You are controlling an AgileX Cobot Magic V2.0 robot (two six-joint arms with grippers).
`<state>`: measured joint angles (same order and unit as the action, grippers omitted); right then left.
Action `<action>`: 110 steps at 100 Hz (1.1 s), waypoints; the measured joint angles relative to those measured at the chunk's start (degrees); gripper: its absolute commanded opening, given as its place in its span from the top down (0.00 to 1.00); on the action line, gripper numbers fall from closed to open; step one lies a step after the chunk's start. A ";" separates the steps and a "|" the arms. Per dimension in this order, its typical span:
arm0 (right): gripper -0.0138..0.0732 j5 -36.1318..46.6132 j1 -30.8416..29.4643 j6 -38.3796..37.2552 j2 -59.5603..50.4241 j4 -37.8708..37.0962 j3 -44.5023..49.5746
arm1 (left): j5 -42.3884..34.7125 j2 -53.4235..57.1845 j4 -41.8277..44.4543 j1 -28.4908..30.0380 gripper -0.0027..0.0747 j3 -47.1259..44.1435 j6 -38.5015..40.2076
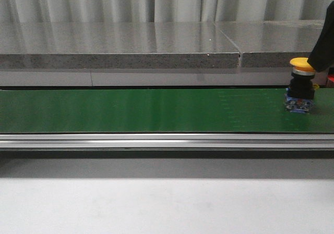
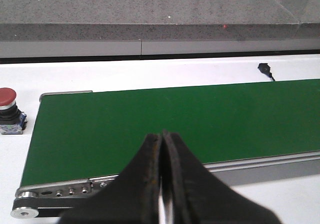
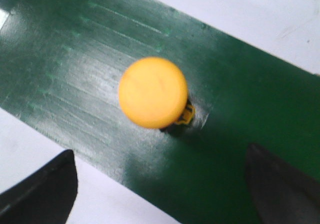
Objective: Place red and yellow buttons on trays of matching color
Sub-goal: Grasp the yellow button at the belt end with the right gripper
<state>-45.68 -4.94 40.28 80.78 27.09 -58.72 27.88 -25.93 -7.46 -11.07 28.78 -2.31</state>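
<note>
Inspecting the front view, I find the yellow button [image 1: 301, 85] standing upright at the right edge of the frame, on the green conveyor belt [image 1: 146, 110], with a dark part of the right arm just above and beside its cap. From the right wrist camera the yellow cap sits near the centre of the frame, and the right gripper [image 3: 160, 184] has its fingers spread wide, one at the lower left corner and one at the lower right, with nothing between them. The left gripper [image 2: 162, 184] occupies the lower centre of its own view, fingers pressed together and holding nothing. A red button [image 2: 9, 112] stands at the left edge of that view, on the white table [image 2: 150, 72] just off the belt's end. No trays appear in any view. I judge the yellow button rigid, light and top-heavy, with a broad smooth cap over a narrower dark body on a blue base; the cap looks slippery and rounded. I would take hold across the dark body below the cap, lest it tip on the belt.
</note>
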 measured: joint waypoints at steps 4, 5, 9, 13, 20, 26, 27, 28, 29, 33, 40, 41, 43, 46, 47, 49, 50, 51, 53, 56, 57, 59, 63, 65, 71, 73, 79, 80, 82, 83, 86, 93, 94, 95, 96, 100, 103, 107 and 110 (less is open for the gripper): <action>0.08 1.19 0.12 0.00 0.24 0.00 0.00 | 0.00 0.00 0.00 0.00 0.99 0.00 0.00; 0.08 1.36 0.12 0.00 0.26 0.00 0.00 | 0.00 0.00 0.00 0.00 0.99 0.00 0.00; 0.08 2.49 0.20 0.00 0.75 0.00 0.00 | 0.00 0.00 0.00 0.00 0.99 0.00 0.00; 0.08 3.49 0.20 0.00 1.44 0.00 0.00 | 0.00 0.00 0.00 0.00 0.99 0.00 0.00; 0.08 4.89 0.20 0.00 3.02 0.00 0.00 | 0.00 0.00 0.00 0.00 0.99 0.00 0.00; 0.08 5.86 0.20 0.13 4.50 0.00 0.00 | 0.00 0.00 0.00 0.00 0.99 0.00 0.00; 0.08 6.14 0.20 0.13 4.87 0.12 0.00 | 0.00 0.00 0.00 0.00 0.99 0.00 0.00; 0.08 6.28 0.20 0.13 5.06 0.13 0.00 | 0.00 0.00 0.00 0.00 0.99 0.00 0.00; 0.08 6.55 0.20 0.13 5.26 0.26 0.00 | 0.00 0.00 0.00 0.00 0.99 0.00 0.00; 0.08 7.25 0.25 0.13 6.41 0.67 0.00 | 0.00 0.00 0.00 0.00 0.99 0.00 0.00; 0.11 8.61 0.33 0.13 8.13 1.17 0.00 | 0.00 0.00 0.00 0.00 0.99 0.00 0.00; 0.13 8.72 0.33 0.13 8.43 1.20 0.00 | 0.00 0.00 0.00 0.00 0.99 0.00 0.00; 0.16 9.07 0.33 0.13 8.72 1.30 0.00 | 0.00 0.00 0.00 0.00 0.99 0.00 0.00; 0.21 9.37 0.33 0.13 9.37 1.44 0.00 | 0.00 0.00 0.00 0.00 0.99 0.00 0.00; 0.22 9.37 0.33 0.13 9.39 1.43 0.00 | 0.00 0.00 0.00 0.00 0.99 0.00 0.00; 0.27 9.51 0.33 0.13 9.70 1.56 0.00 | 0.00 0.00 0.00 0.00 0.99 0.00 0.00; 0.30 9.51 0.33 0.13 9.88 1.56 0.00 | 0.00 0.00 0.00 0.00 0.99 0.00 0.00; 0.32 9.51 0.33 0.13 10.04 1.56 0.00 | 0.00 0.00 0.00 0.00 0.99 0.00 0.00; 0.37 9.59 0.33 0.13 10.27 1.68 0.00 | 0.00 0.00 0.00 0.00 0.99 0.00 0.00; 0.45 9.59 0.33 0.13 10.48 1.83 0.00 | 0.00 0.00 0.00 0.00 0.99 0.00 0.00; 0.49 9.59 0.33 0.13 10.47 1.98 0.00 | 0.00 0.00 0.00 0.00 0.99 0.00 0.00; 0.55 9.59 0.33 0.13 10.47 2.13 0.00 | 0.00 0.00 0.00 0.00 0.99 0.00 0.00; 0.63 9.59 0.33 0.13 10.47 2.50 0.00 | 0.00 0.00 0.00 0.00 0.99 0.00 0.00; 0.67 9.59 0.33 0.13 10.47 2.94 0.00 | 0.00 0.00 0.00 0.00 0.99 0.00 0.00; 0.76 9.59 0.33 0.13 10.47 4.08 0.00 | 0.00 0.00 0.00 0.00 0.99 0.00 0.00; 0.78 9.59 0.33 0.13 10.47 4.35 0.00 | 0.00 0.00 0.00 0.00 0.99 0.00 0.00; 0.80 9.19 0.33 0.13 10.47 4.87 0.00 | 0.00 0.00 0.00 0.00 0.99 0.00 0.00; 0.80 9.17 0.33 0.01 10.47 5.01 0.00 | 0.00 0.00 0.00 0.00 0.99 0.00 0.00; 0.80 9.08 0.33 0.00 10.47 5.12 0.00 | 0.00 0.00 0.00 0.00 0.99 0.00 0.00; 0.80 9.03 0.33 -0.13 10.47 5.12 0.00 | 0.00 0.00 0.00 0.00 0.99 0.00 0.00; 0.80 8.89 0.33 -0.25 10.47 5.12 0.00 | 0.00 0.00 0.00 0.00 0.99 0.00 0.00; 0.80 8.41 0.12 -0.94 10.00 5.12 0.00 | 0.00 0.00 0.00 0.00 0.99 0.00 0.00; 0.80 8.44 0.12 -0.96 9.92 5.22 0.00 | 0.00 0.00 0.00 0.00 0.99 0.00 0.00; 0.80 8.30 -0.07 -1.05 9.76 5.21 0.00 | 0.00 0.00 0.00 0.00 0.99 0.00 0.00; 0.80 8.29 -0.14 -1.23 9.66 5.21 0.00 | 0.00 0.00 0.00 0.00 0.99 0.00 0.00; 0.80 7.95 -0.69 -1.68 8.93 5.21 0.00 | 0.00 0.00 0.00 0.00 0.99 0.00 0.00; 0.80 7.70 -1.21 -1.94 8.32 5.21 0.00 | 0.00 0.00 0.00 0.00 0.99 0.00 0.00; 0.80 7.18 -2.19 -2.30 7.30 5.24 0.00 | 0.00 0.00 0.00 0.00 0.99 0.00 0.00; 0.80 6.69 -3.04 -2.55 6.54 5.24 0.00 | 0.00 0.00 0.00 0.00 0.99 0.00 0.00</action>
<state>-39.00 -7.98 37.73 87.32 32.33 -58.72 27.88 -25.93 -7.46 -11.07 28.78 -2.31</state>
